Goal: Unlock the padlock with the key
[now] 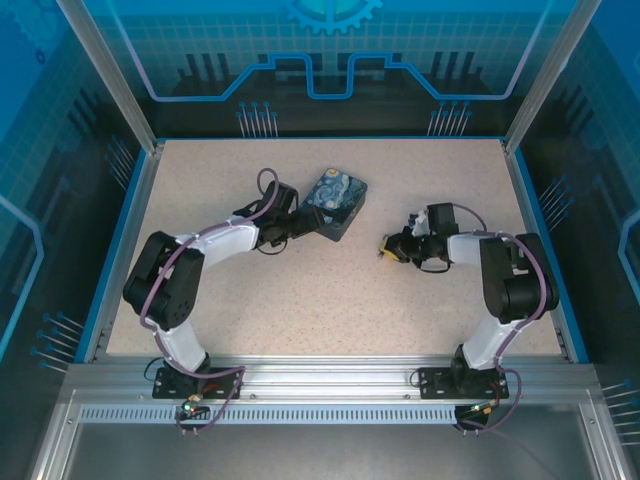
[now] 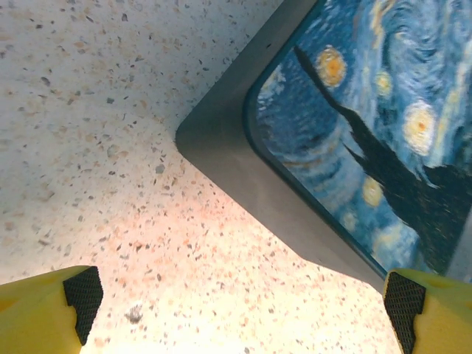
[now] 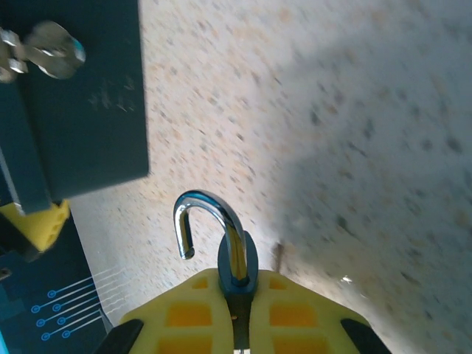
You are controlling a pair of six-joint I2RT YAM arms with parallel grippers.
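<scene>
The speckled table (image 1: 300,300) carries a dark block (image 1: 336,198) printed with a swirling blue-and-yellow night sky, set behind centre. The left gripper (image 1: 295,222) sits at the block's near-left corner, its fingers (image 2: 81,295) spread wide with nothing between them. The right gripper (image 1: 392,248), just right of the block, is clamped on a small padlock (image 3: 237,269) - its silver shackle (image 3: 210,214) arches up, the free end clear of the body. A silvery key (image 3: 55,50) shows against the block's dark side; whether it touches cannot be told.
</scene>
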